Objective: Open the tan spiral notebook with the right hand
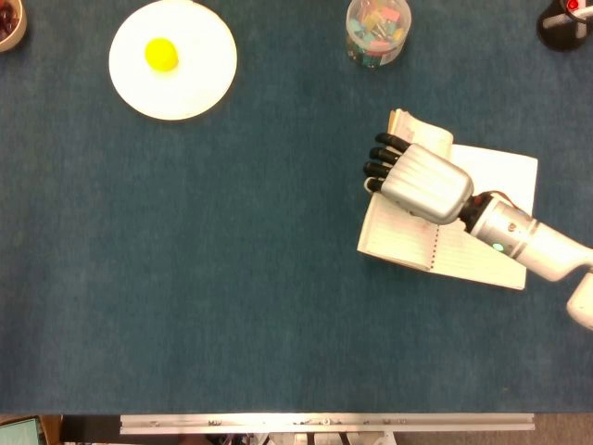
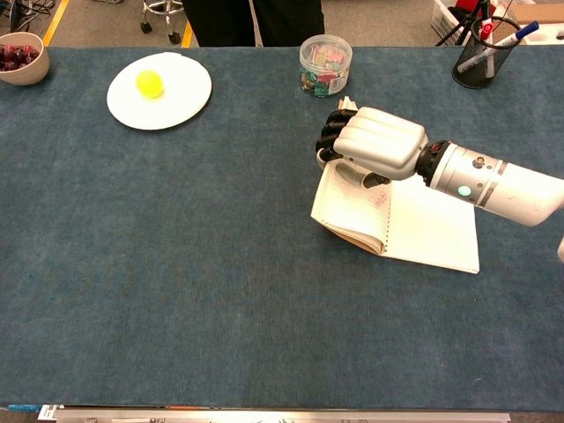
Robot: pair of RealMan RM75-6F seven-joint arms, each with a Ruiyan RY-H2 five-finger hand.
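Chest view shows the right hand (image 2: 370, 145) grasping the notebook's (image 2: 397, 220) lifted pages; far left, a plate (image 1: 199, 88).

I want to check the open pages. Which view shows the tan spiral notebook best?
The chest view: the tan spiral notebook shows both lined pages below the right hand. In the head view that hand covers more of it.

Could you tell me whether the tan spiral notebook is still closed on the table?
No, the notebook lies open with white pages showing, under the right hand.
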